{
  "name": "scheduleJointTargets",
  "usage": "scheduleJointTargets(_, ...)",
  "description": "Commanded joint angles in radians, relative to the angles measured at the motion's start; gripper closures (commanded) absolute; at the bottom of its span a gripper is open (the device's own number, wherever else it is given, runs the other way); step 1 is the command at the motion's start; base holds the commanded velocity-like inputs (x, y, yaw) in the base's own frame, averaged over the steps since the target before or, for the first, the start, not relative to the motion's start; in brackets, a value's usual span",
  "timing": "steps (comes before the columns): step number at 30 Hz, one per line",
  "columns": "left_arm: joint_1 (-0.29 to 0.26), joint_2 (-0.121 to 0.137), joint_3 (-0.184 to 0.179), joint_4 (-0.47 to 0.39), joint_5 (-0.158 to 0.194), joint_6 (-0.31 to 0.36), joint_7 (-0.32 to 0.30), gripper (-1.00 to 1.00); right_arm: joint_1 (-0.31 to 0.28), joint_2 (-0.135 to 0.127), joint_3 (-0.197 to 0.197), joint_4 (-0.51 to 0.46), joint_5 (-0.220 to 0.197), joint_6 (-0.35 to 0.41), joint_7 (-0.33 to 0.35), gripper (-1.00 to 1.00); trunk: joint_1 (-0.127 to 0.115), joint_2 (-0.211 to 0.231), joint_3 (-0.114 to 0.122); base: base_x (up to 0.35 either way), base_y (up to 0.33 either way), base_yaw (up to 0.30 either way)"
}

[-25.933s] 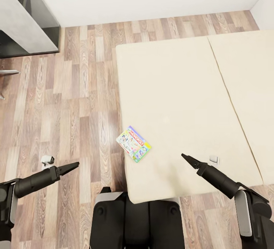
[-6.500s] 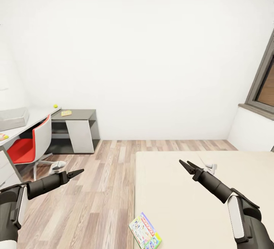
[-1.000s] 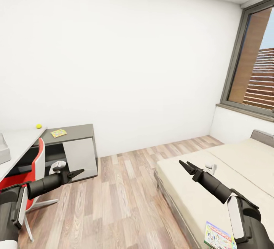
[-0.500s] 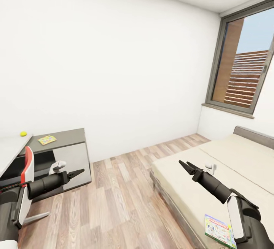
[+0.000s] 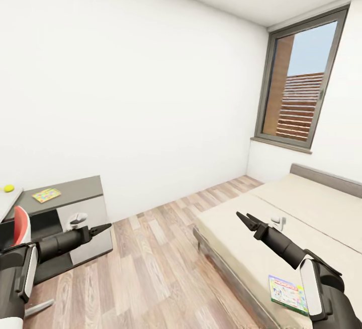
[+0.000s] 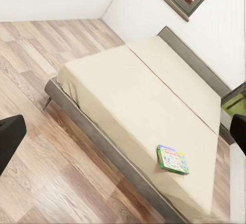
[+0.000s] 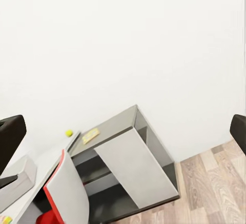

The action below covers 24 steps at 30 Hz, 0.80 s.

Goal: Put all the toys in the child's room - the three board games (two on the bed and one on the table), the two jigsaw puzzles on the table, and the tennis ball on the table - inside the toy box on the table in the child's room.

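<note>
A colourful board game (image 5: 287, 294) lies flat on the bed (image 5: 311, 203) near its front edge, below and right of my right gripper (image 5: 244, 216), which hangs open and empty over the mattress. The left wrist view shows the same board game (image 6: 172, 159) on the bed (image 6: 128, 96). A yellowish board game (image 5: 46, 195) rests on the table's dark grey lower section (image 5: 75, 188), and the tennis ball (image 5: 8, 188) sits on the pale top. My left gripper (image 5: 103, 228) is open and empty in front of the table. The right wrist view shows the tennis ball (image 7: 68, 133), board game (image 7: 90, 135) and grey toy box (image 7: 18, 180).
A red and white chair (image 5: 20, 218) stands at the table on the far left. Wood floor (image 5: 151, 268) runs between the table and the bed. A tall window (image 5: 296, 93) is set in the right wall above the grey headboard (image 5: 327, 178).
The camera has swung right: the table and chair slid toward the left edge while the window and bed came further into view. Both arms keep the same pose.
</note>
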Motion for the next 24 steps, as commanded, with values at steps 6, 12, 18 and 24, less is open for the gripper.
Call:
scheduleJointTargets(6, -0.001, 0.0, 0.003, 0.0, -0.009, 0.007, -0.011, -1.0, -0.001, 0.002, -0.002, 0.0, -0.003, 0.008, 0.003, -1.0, 0.0, -0.001, 0.007, 0.0, 0.247, -0.217)
scheduleJointTargets(12, -0.001, -0.001, 0.002, 0.0, -0.009, 0.007, -0.011, -1.0, -0.001, 0.001, -0.002, 0.0, -0.003, 0.008, 0.003, -1.0, 0.0, -0.001, 0.014, 0.0, 0.179, -0.216)
scheduleJointTargets(18, -0.001, 0.0, 0.002, 0.0, -0.009, 0.007, -0.01, -1.0, -0.001, 0.001, -0.002, 0.0, -0.003, 0.008, 0.003, -1.0, 0.0, -0.001, 0.022, 0.0, 0.061, -0.215)
scheduleJointTargets(24, -0.001, 0.0, 0.003, 0.0, -0.009, 0.007, -0.011, -1.0, -0.001, 0.003, -0.002, 0.0, -0.003, 0.008, 0.003, -1.0, 0.0, -0.001, 0.029, 0.0, 0.01, -0.214)
